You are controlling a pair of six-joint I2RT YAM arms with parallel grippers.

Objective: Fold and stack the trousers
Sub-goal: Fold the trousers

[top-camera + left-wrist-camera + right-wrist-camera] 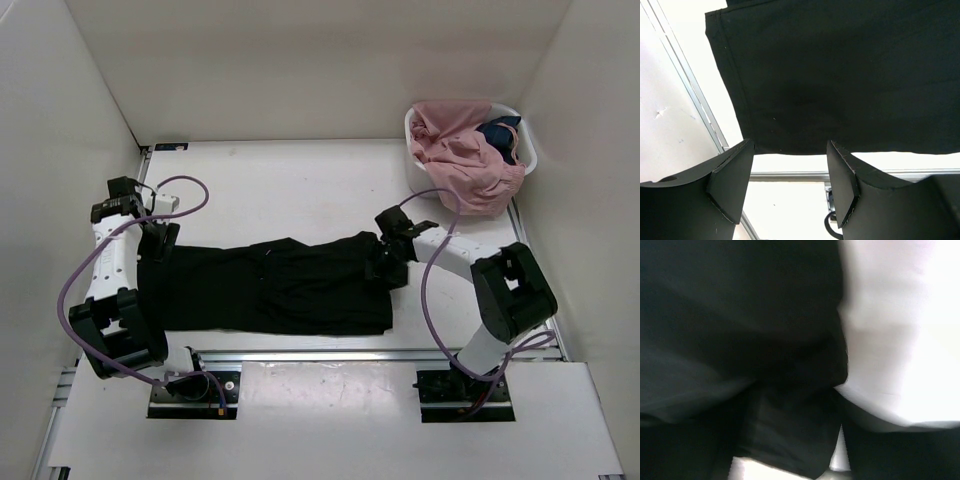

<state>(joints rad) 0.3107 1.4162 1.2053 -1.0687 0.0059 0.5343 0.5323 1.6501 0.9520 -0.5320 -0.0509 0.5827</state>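
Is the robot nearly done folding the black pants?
Not yet. The trousers lie flat, spread long across the table. The left jaws hang open over one end; the right jaws are at the other end, too blurry to judge. Folding shorter and stacking are left.

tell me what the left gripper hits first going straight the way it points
Most likely the trousers: their hemmed edge lies right ahead of the open left gripper, though depth is unclear.
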